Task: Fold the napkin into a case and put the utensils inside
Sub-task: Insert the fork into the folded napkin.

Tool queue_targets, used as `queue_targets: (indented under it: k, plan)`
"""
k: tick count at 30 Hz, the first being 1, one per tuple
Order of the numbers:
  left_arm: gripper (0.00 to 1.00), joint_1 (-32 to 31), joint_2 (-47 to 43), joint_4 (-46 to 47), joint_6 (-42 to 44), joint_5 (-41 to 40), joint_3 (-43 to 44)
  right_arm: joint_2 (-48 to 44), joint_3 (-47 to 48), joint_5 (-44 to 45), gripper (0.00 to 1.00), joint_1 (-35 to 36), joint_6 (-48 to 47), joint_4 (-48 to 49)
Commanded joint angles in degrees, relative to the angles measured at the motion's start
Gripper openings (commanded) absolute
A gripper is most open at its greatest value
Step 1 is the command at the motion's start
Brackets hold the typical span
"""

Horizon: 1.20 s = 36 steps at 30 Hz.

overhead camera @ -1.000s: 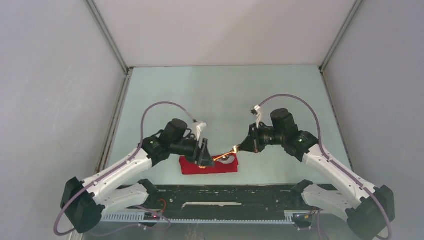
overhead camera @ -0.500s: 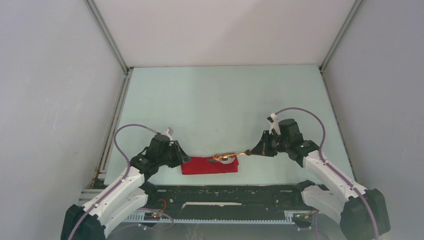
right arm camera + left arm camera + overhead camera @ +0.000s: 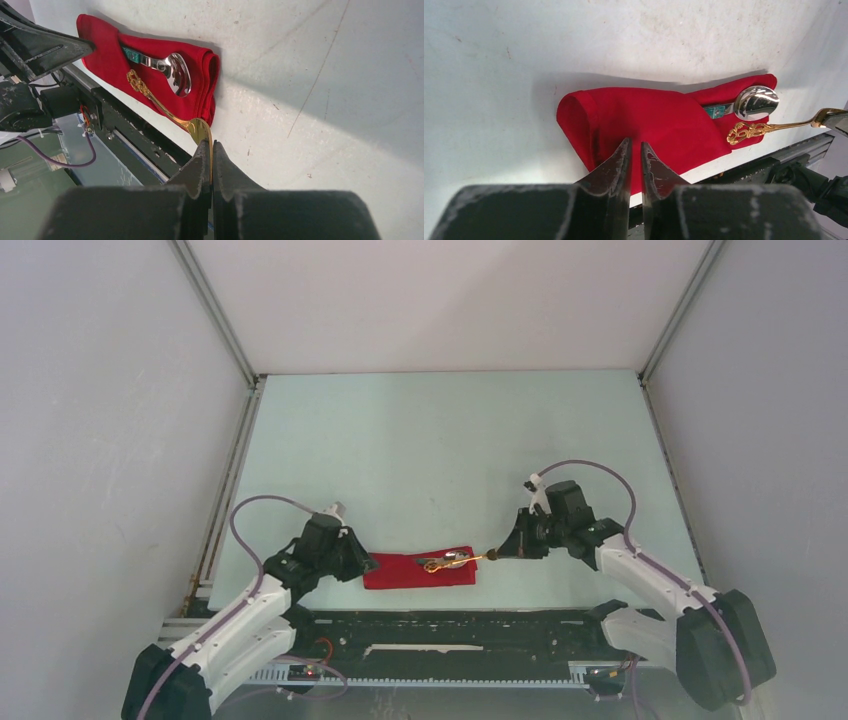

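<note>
The napkin (image 3: 410,572) lies as a narrow red case (image 3: 649,122) near the table's front edge. The spoon (image 3: 755,101) has its teal handle tucked under the top fold, and its bowl (image 3: 178,73) sticks out at the right end. The gold fork (image 3: 150,95) is held with its ornate end over the cloth beside the spoon. My right gripper (image 3: 209,143) is shut on the fork's other end, just right of the case (image 3: 493,554). My left gripper (image 3: 634,145) hovers at the case's left end (image 3: 368,563), jaws a narrow slit apart with nothing between them.
A black rail (image 3: 450,624) runs along the near edge, right below the case. Grey enclosure walls stand left, right and behind, with a metal frame strip (image 3: 225,490) on the left. The pale green table (image 3: 440,440) stretches back beyond the napkin.
My left arm drew back leftward off the napkin and dropped low, its jaws narrowing. My right arm came down and a little right, lowering the fork's ornate end toward the cloth.
</note>
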Motion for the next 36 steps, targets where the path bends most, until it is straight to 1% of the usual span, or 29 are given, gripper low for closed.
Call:
queue_targets:
  k: [1,10,13,19,23,25,29,36]
  plan:
    - [0.17,0.41,0.56,1.46,-1.54,0.21,-0.75,1.76,-0.29,0.31,0.0,2.09,-0.05,3.87]
    - [0.11,0.42,-0.23,1.69,-1.06,0.46,-1.47,4.67,-1.29,-0.11,0.0,3.01,2.07,8.73]
    - [0.11,0.34,-0.4,1.68,-0.97,0.5,-1.61,4.75,-1.54,0.36,0.0,2.37,2.01,8.45]
    - [0.04,0.36,-0.06,1.6,-1.13,0.29,-1.49,2.25,-2.04,-0.26,0.0,-0.28,0.5,5.94]
    - [0.03,0.35,0.21,1.6,-1.06,0.19,-1.35,0.89,-2.68,-0.42,0.0,-2.16,-0.39,4.84]
    - [0.03,0.35,0.13,1.6,-1.06,0.13,-1.39,1.47,-2.73,-0.31,0.0,-1.56,-0.62,5.09]
    - [0.03,0.4,-0.05,1.51,-1.06,0.1,-1.4,3.46,-2.74,0.13,0.0,1.97,-0.27,6.96]
    - [0.03,0.36,0.36,1.78,-0.96,-0.03,-1.59,6.36,-4.0,-0.84,0.0,5.21,4.01,14.25]
